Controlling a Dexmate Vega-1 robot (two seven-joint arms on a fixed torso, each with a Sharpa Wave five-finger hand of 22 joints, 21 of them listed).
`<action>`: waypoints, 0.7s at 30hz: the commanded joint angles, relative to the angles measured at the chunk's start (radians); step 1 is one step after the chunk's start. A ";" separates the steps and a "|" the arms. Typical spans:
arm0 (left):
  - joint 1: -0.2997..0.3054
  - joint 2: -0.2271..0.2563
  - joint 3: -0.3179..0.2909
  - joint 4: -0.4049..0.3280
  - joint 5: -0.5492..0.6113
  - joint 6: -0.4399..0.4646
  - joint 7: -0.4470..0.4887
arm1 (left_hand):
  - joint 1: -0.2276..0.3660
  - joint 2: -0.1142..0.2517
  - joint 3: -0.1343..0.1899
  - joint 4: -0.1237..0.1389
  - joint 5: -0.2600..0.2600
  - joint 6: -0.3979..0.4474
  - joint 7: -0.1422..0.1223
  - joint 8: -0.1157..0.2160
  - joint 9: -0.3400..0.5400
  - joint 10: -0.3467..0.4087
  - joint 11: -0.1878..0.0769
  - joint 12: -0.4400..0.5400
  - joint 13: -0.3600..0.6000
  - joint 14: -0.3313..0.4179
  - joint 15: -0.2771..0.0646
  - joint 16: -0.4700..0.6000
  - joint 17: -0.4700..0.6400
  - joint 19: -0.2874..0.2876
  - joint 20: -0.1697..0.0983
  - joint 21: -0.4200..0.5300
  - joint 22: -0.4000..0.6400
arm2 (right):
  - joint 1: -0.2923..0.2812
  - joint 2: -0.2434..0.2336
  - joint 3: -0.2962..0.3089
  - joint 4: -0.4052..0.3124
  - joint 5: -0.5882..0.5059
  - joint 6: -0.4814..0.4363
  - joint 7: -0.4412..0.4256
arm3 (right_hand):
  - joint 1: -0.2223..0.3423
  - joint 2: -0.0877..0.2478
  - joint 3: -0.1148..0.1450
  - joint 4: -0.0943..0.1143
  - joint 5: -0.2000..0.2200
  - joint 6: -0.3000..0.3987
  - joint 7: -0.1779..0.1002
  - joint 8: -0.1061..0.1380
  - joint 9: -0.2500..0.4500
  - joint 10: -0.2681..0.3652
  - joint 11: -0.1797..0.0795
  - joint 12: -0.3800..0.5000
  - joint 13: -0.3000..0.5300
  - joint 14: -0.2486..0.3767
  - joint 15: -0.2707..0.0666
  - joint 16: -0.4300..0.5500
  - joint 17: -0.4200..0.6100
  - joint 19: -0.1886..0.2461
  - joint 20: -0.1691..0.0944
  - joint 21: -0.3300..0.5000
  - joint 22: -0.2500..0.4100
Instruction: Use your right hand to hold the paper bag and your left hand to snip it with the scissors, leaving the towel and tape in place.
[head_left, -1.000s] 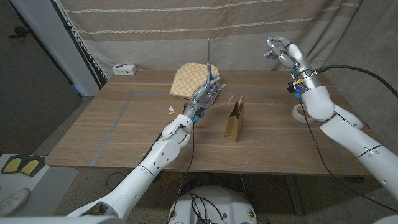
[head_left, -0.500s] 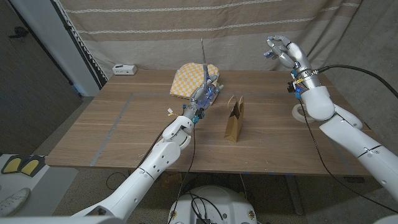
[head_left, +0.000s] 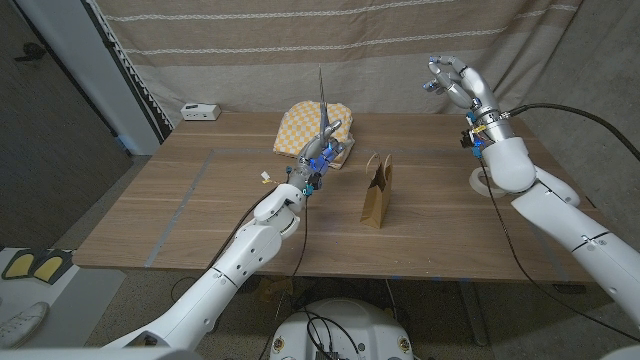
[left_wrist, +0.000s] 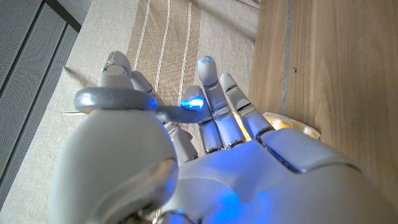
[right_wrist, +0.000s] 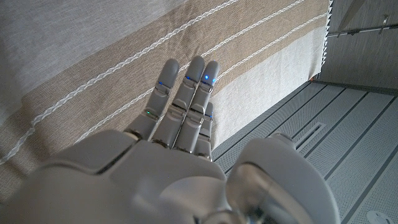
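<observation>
**Scissors in the left hand, bag not yet held**

The left hand (head_left: 325, 143) grips the scissors (head_left: 322, 95), blades pointing up, above the checked towel (head_left: 300, 127) at the bench's far side. The right hand (head_left: 452, 82) is raised well above the bench (head_left: 180, 210) with fingers partly curled, holding nothing. The brown paper bag (head_left: 377, 190) stands upright mid-bench, untouched by either hand, so both holding and snipping remain to be done. The tape roll (head_left: 483, 181) lies near the right edge, partly behind the right forearm. Open bench lies between bag and tape for the right hand's descent; the towel sits just beside the left hand's route to the bag.
</observation>
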 joint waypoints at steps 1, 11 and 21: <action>-0.006 0.068 -0.014 -0.031 0.042 0.043 0.028 | -0.114 -0.077 -0.271 0.223 -0.008 0.150 0.239 0.103 0.003 0.175 -0.187 0.085 0.004 0.015 -0.088 -0.010 -0.012 0.008 -0.023 -0.007 -0.004 | 0.021 0.009 -0.015 0.018 0.002 0.004 0.003 | -0.008 0.001 -0.004 -0.006 -0.003 0.009 0.001 -0.007 0.002 0.003 0.005 0.005 -0.001 -0.006 -0.106 -0.002 -0.001 0.002 -0.067 -0.001 0.003; -0.062 0.128 -0.017 0.012 0.009 0.101 -0.093 | -0.307 -0.081 -0.363 0.251 -0.049 -0.038 0.246 -0.044 0.000 0.008 -0.163 0.078 0.005 -0.029 -0.087 -0.058 -0.050 -0.022 0.039 -0.047 -0.027 | 0.035 0.010 -0.026 0.027 0.001 0.000 0.006 | -0.012 0.001 -0.004 -0.007 -0.004 0.011 0.000 -0.012 0.002 0.006 0.004 0.008 -0.001 -0.007 -0.105 -0.004 -0.004 0.002 -0.066 -0.003 0.003; -0.105 0.182 -0.006 0.016 0.024 0.153 -0.163 | -0.412 -0.073 -0.355 0.246 -0.066 -0.182 0.250 -0.147 0.013 -0.168 -0.130 0.020 -0.064 -0.142 -0.056 -0.112 -0.074 -0.087 0.081 -0.097 -0.040 | 0.042 0.007 -0.029 0.034 0.005 -0.001 0.008 | -0.016 0.000 -0.005 -0.007 -0.005 0.012 0.001 -0.017 0.003 0.007 0.008 0.010 -0.001 -0.008 -0.105 -0.005 -0.006 0.001 -0.065 -0.006 0.003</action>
